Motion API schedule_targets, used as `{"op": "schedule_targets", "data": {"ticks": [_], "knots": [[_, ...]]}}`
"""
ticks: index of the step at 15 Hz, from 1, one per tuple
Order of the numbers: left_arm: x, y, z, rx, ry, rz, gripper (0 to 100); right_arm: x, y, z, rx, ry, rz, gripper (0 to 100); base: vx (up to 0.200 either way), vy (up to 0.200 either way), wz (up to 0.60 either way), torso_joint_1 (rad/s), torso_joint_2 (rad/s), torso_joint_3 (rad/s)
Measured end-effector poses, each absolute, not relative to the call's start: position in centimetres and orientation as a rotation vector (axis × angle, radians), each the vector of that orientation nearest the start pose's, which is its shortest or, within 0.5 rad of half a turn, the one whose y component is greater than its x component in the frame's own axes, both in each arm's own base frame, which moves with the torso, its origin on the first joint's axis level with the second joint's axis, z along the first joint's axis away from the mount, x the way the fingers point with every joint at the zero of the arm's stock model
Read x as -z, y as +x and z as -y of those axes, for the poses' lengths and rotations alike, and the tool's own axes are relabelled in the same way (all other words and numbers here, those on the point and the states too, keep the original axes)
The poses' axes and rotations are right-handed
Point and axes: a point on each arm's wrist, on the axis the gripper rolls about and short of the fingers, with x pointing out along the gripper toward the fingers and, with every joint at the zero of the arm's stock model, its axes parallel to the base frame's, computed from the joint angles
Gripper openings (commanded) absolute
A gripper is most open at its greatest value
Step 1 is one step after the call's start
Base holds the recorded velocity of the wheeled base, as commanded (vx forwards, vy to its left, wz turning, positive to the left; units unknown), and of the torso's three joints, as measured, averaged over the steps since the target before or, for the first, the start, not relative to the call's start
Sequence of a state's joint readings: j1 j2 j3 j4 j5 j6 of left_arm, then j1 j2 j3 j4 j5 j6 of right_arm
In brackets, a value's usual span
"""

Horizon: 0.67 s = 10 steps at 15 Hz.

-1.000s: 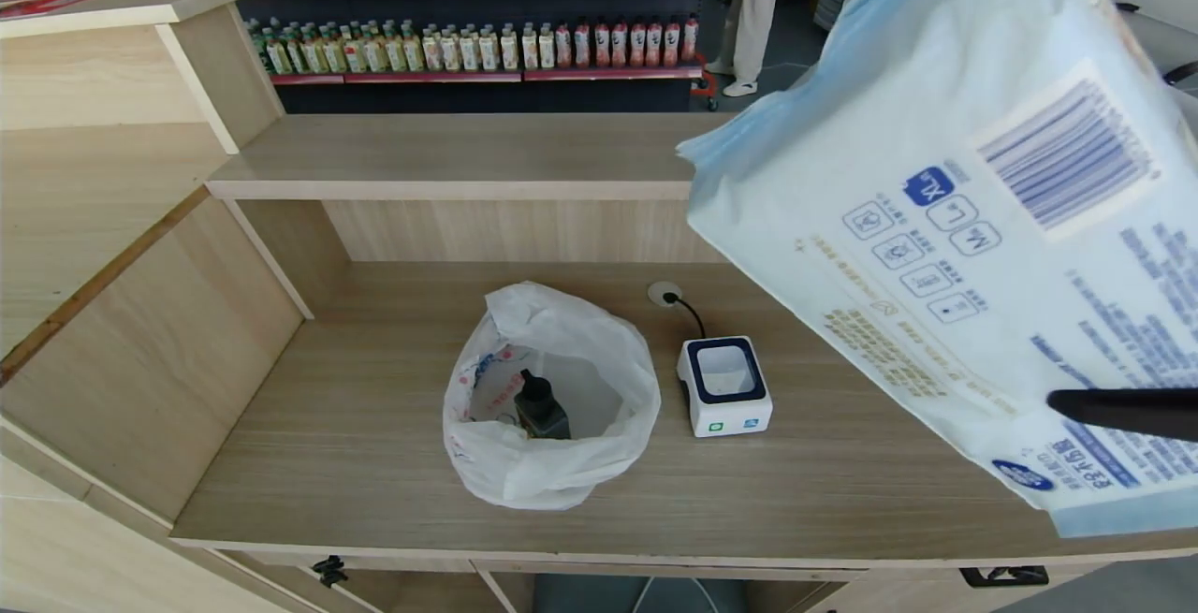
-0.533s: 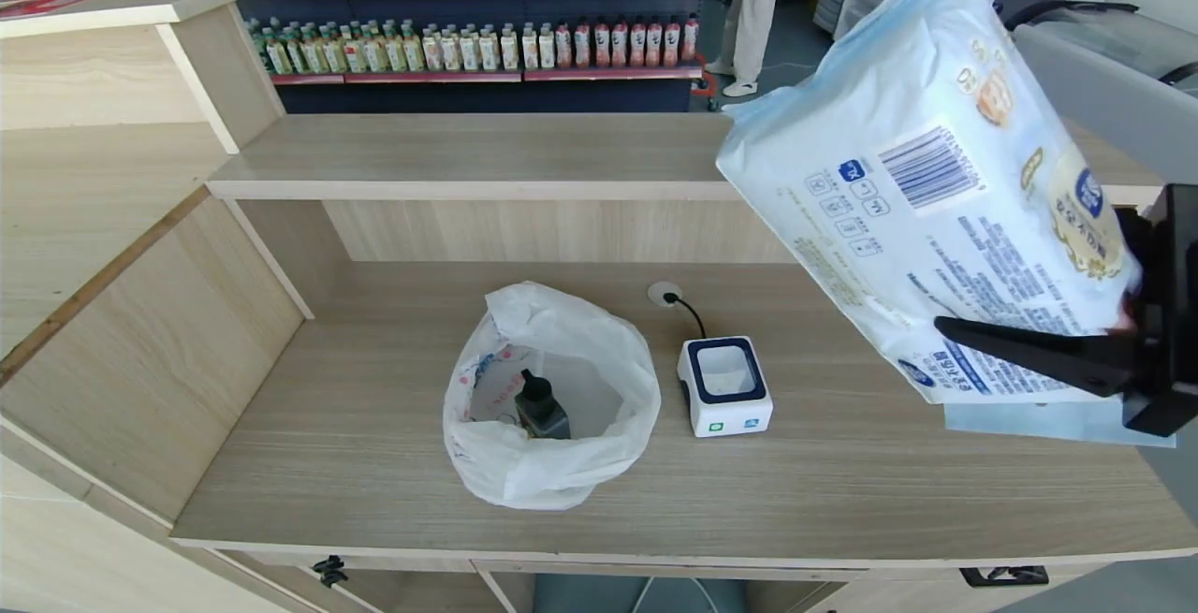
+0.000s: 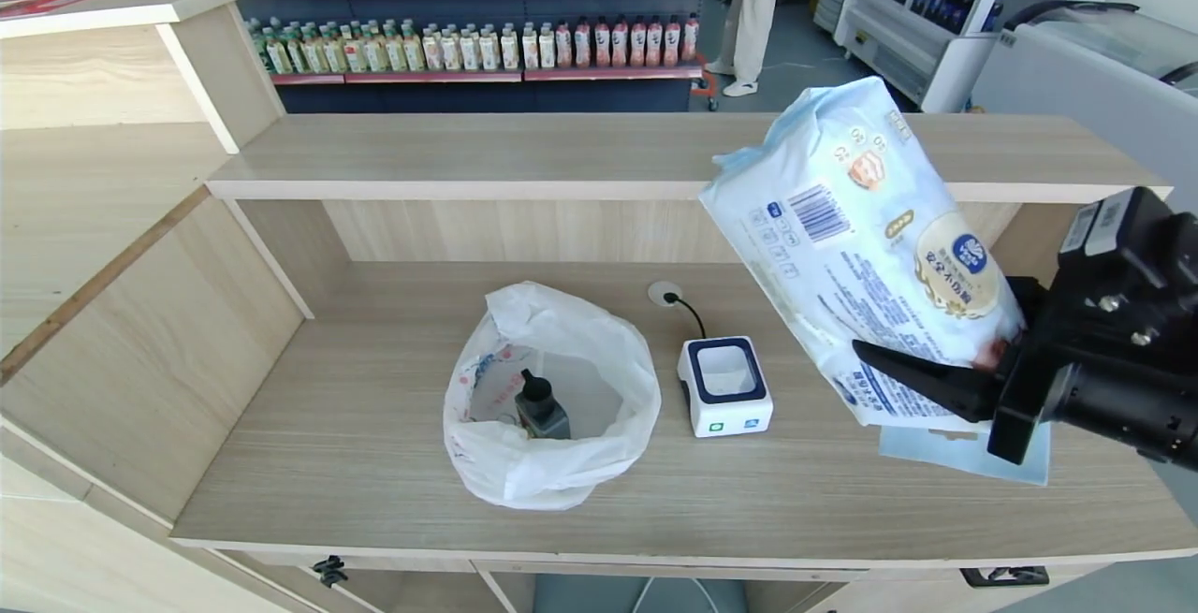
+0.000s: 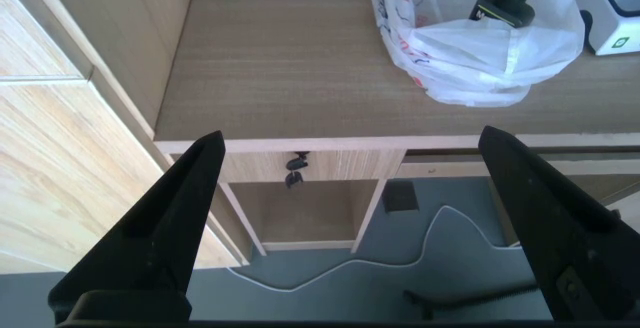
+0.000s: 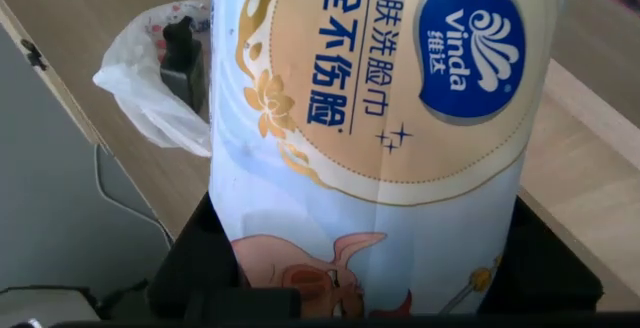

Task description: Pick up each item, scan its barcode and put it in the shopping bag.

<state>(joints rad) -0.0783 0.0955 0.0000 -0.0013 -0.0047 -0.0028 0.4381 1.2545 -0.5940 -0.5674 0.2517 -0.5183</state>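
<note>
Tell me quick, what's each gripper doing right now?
Left gripper: open, holding nothing.
Right gripper: shut on the white pack.

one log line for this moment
right gripper: shut on tissue pack, held up right of scanner | barcode: faces up | left gripper: open, before counter | shopping bag: dark bottle inside

The white-and-blue soft pack (image 3: 861,248) hangs tilted above the right side of the counter (image 3: 356,445), its barcode label (image 3: 817,212) near the upper end (turned up and leftward); the white scanner (image 3: 724,386) sits flat just beside the open white shopping bag (image 3: 552,468), which holds a dark bottle (image 3: 540,407).
</note>
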Motion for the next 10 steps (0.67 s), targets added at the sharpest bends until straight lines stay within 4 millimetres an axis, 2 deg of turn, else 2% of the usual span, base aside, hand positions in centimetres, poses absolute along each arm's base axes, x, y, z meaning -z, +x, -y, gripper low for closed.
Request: {"op": "schedule_targets", "data": {"ticks": [5,10], "knots": [[-7.7,-1.5,-0.1,0.082,0.001,-0.094,100,-22.3,17.4,-10.8,-0.761,-0.496,0.213,0,0.0,0.0,0.0,0.0,0.0,0.0],[-7.7,-1.5,-0.1,0.083,0.001,-0.094,100,-22.0,17.8,-10.5,-0.742,-0.502,0.198,0,0.0,0.0,0.0,0.0,0.0,0.0]]}}
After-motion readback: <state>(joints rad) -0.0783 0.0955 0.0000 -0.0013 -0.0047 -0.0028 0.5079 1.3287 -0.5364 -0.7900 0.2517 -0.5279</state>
